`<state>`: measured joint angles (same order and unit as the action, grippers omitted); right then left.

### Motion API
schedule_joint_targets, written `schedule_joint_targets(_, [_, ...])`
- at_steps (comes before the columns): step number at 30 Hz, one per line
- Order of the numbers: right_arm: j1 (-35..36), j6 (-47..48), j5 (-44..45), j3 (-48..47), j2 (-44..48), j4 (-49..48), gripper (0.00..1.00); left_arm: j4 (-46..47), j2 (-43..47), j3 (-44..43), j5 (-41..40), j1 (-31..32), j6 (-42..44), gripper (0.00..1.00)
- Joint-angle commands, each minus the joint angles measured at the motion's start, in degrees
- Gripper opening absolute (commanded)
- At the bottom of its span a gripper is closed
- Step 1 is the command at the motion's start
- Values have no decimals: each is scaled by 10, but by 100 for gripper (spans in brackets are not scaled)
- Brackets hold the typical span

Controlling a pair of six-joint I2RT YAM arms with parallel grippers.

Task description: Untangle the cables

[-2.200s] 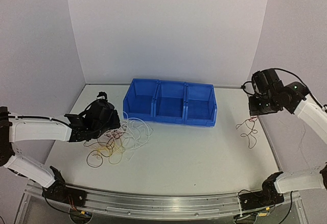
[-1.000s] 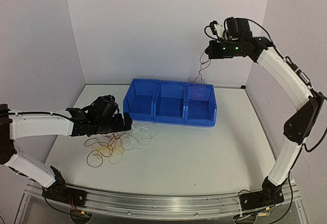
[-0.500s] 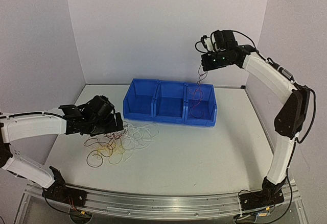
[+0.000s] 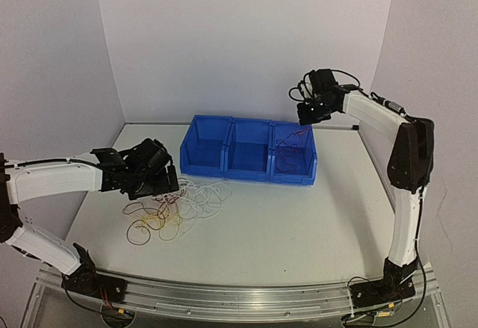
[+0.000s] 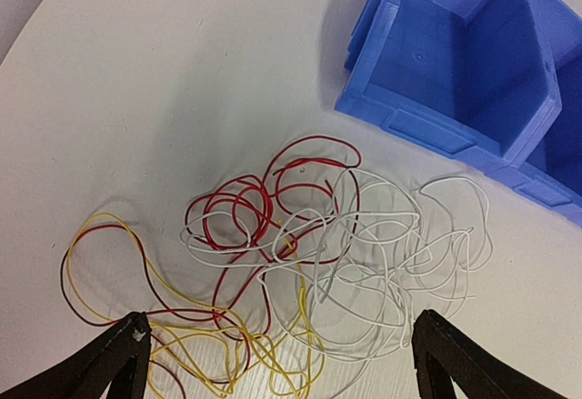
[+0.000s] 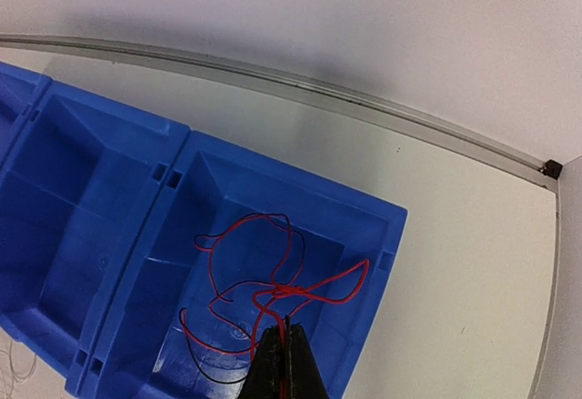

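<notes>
A tangle of thin white, yellow and dark red cables (image 4: pixel 175 205) lies on the table left of the blue bin (image 4: pixel 246 122). My left gripper (image 4: pixel 166 184) hovers over it, open. In the left wrist view the fingers straddle the pile: white cables (image 5: pixel 382 272) on the right, red loops (image 5: pixel 245 213) in the middle, yellow ones (image 5: pixel 182 335) at the lower left. My right gripper (image 4: pixel 306 116) is above the bin's right compartment, shut on a separate red cable (image 6: pixel 285 288). That cable (image 4: pixel 291 145) hangs in curls into the compartment.
The blue bin (image 6: pixel 109 135) has three compartments; the left one (image 5: pixel 455 63) and the middle one hold nothing. The enclosure's white walls stand close behind the bin and on both sides. A metal rail (image 4: pixel 224 298) runs along the near table edge.
The right arm has come down from high above the bin and lowered the red cable into the right compartment. The left gripper has drifted slightly left over the tangle, and opened.
</notes>
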<state>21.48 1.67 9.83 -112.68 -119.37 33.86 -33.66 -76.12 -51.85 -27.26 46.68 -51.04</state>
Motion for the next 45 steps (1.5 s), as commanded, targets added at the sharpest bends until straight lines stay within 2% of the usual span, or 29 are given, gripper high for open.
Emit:
schedule_joint_targets(1, [2, -12, -30, -5, -37, -15, 0, -25, -15, -35, -21, 1, -14, 100])
schedule_joint_targets(4, [2, -12, -55, -8, -55, -14, 1, -29, -17, -40, -25, -1, -15, 100])
schedule_joint_targets(6, [1, -21, -70, -8, -59, -14, 6, -29, -17, -42, -25, -2, -15, 100])
schedule_joint_targets(12, [2, -43, -94, 17, -7, -13, 36, -25, -21, -40, -14, -8, -16, 100])
schedule_joint_targets(13, [3, -44, -94, 25, 9, -13, 42, -23, -23, -39, -11, -9, -17, 100])
schedule_joint_targets(14, [4, -45, -94, 34, 26, -13, 52, -20, -24, -37, -7, -10, -17, 100])
schedule_joint_targets(15, [5, -45, -94, 43, 38, -12, 56, -19, -26, -35, -3, -12, -18, 100])
schedule_joint_targets(22, [32, -26, -36, 128, 149, -9, 76, -16, -32, -25, 16, -20, -23, 100])
schedule_joint_targets(26, [80, -1, -45, 191, 206, -10, 81, -5, -38, -19, 37, -32, -9, 100])
schedule_joint_targets(29, [134, 15, -91, 226, 227, -11, 83, 13, -50, -14, 70, -56, 10, 100])
schedule_joint_targets(35, [266, 53, -169, 284, 201, -78, 83, 67, -86, -15, 137, -104, 54, 100])
schedule_joint_targets(38, [304, 10, -161, 261, 141, -98, 83, 103, -102, -22, 165, -119, 76, 100])
schedule_joint_targets(42, [333, -124, -51, 228, 72, -108, 81, 116, -130, -45, 173, -127, 89, 100])
schedule_joint_targets(45, [343, -192, 0, 204, 20, -113, 80, 142, -146, -52, 185, -129, 101, 100])
